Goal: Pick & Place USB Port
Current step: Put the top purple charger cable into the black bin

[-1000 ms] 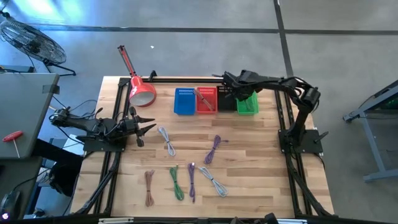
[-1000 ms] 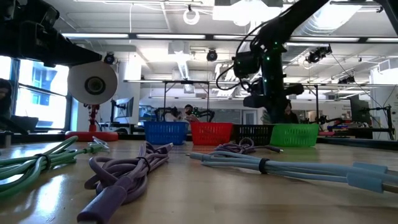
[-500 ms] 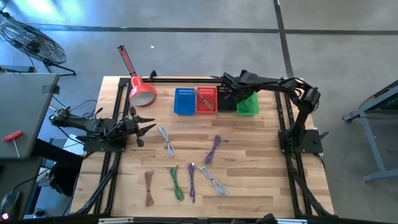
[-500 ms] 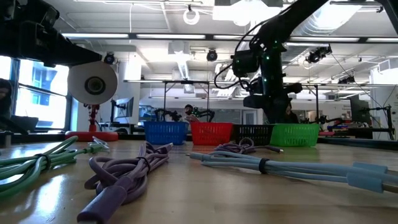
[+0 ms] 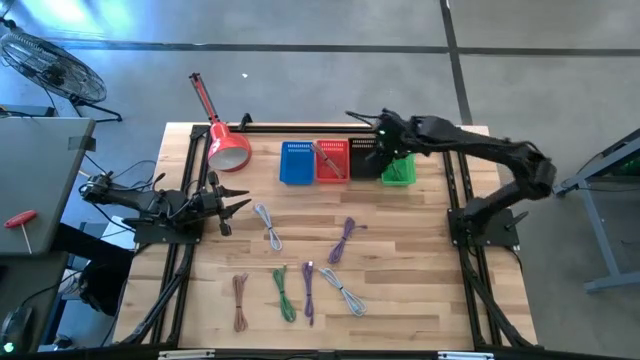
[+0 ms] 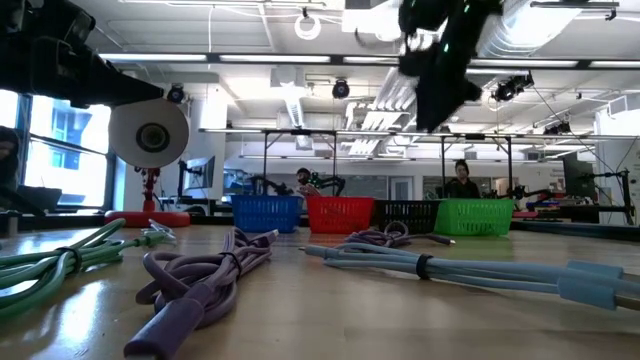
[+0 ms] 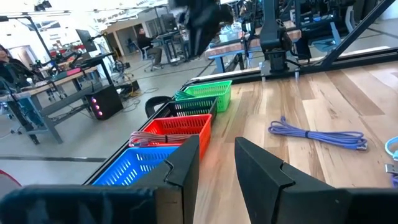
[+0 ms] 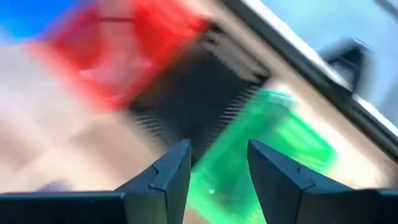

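Several bundled cables lie on the wooden table: a grey one (image 5: 268, 226), a purple one (image 5: 343, 238), a brown one (image 5: 240, 300), a green one (image 5: 284, 293), a second purple one (image 5: 308, 290) and a pale blue one (image 5: 343, 291). Four baskets stand in a row at the far edge: blue (image 5: 297, 164), red (image 5: 332, 161), black (image 5: 364, 162) and green (image 5: 399, 170). My right gripper (image 5: 383, 153) hangs high over the black basket, open and empty; its wrist view (image 8: 217, 155) looks down on the black and green baskets. My left gripper (image 5: 240, 203) waits open at the table's left side.
A red lamp (image 5: 226, 148) lies at the far left corner. The red basket holds a reddish cable (image 7: 155, 138). Black frame rails run along both sides of the table (image 5: 465, 215). People and benches show in the room beyond the table (image 6: 460, 180).
My right gripper has risen from just above the black and green baskets, going up to the top of the low view. Its arm has swung its elbow toward the table's right edge. The cables and baskets have stayed in place.
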You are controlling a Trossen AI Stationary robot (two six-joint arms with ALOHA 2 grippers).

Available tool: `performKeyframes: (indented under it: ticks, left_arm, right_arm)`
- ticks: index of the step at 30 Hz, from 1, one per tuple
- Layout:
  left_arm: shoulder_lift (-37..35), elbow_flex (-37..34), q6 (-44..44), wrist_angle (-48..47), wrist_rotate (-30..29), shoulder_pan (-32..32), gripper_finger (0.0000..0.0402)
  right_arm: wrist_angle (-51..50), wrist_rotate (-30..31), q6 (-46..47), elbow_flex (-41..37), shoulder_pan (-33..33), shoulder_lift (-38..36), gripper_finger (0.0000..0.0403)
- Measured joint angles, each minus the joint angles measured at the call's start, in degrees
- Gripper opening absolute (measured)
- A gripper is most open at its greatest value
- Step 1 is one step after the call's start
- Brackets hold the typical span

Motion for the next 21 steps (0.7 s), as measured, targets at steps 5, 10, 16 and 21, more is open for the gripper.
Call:
performKeyframes:
  ticks: [5, 10, 16, 21]
  left_arm:
    - [0.00, 0.00, 0.00, -0.02, -0.02, 0.00, 0.0099]
    - [0.00, 0.00, 0.00, -0.02, -0.02, -0.02, 0.0099]
    - [0.00, 0.00, -0.16, -0.02, -0.01, -0.01, 0.0099]
    - [0.00, 0.00, -1.69, -0.02, 0.00, 0.00, 0.0099]
  right_arm:
    - [9.66, -5.43, -10.29, 0.02, 12.09, -4.42, 0.0151]
    - [18.26, 1.48, -19.59, 0.02, 23.23, -2.77, 0.0151]
    - [21.42, 5.36, -27.73, -0.03, 29.80, 4.16, 0.0151]
    - [21.18, 1.55, -29.22, -0.06, 31.16, 9.66, 0.0151]
